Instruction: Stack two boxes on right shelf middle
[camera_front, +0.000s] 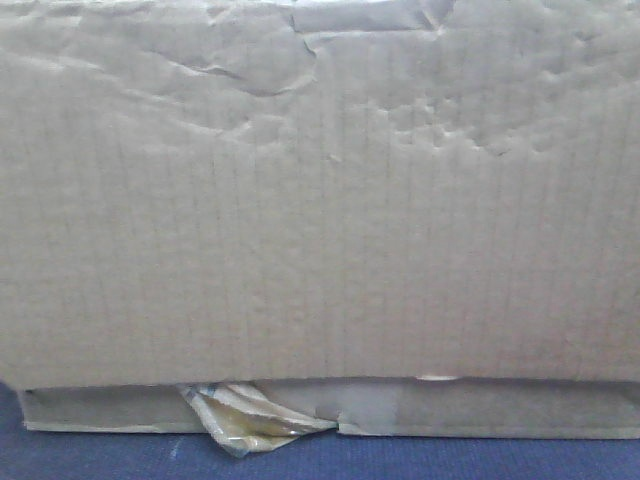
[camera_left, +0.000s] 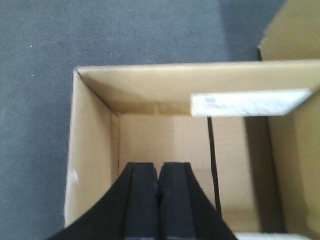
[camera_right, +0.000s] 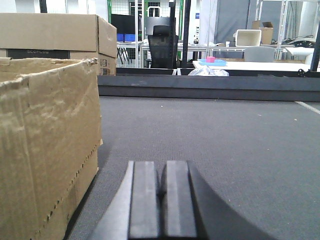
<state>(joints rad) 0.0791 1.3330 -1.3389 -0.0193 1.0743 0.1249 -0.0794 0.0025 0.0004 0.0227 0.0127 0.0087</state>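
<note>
Tall box (camera_front: 320, 200): dented broad face to the front camera, long axis left-right, open top up, standing on the grey carpet surface (camera_right: 225, 135). Left gripper (camera_left: 159, 185), pads pressed together on nothing, hangs over the opening, bare cardboard floor inside. Right gripper (camera_right: 162, 190), also closed and empty, sits low over the carpet beside the tall box; tape scrap (camera_front: 245, 415) juts from the same box's front.
</note>
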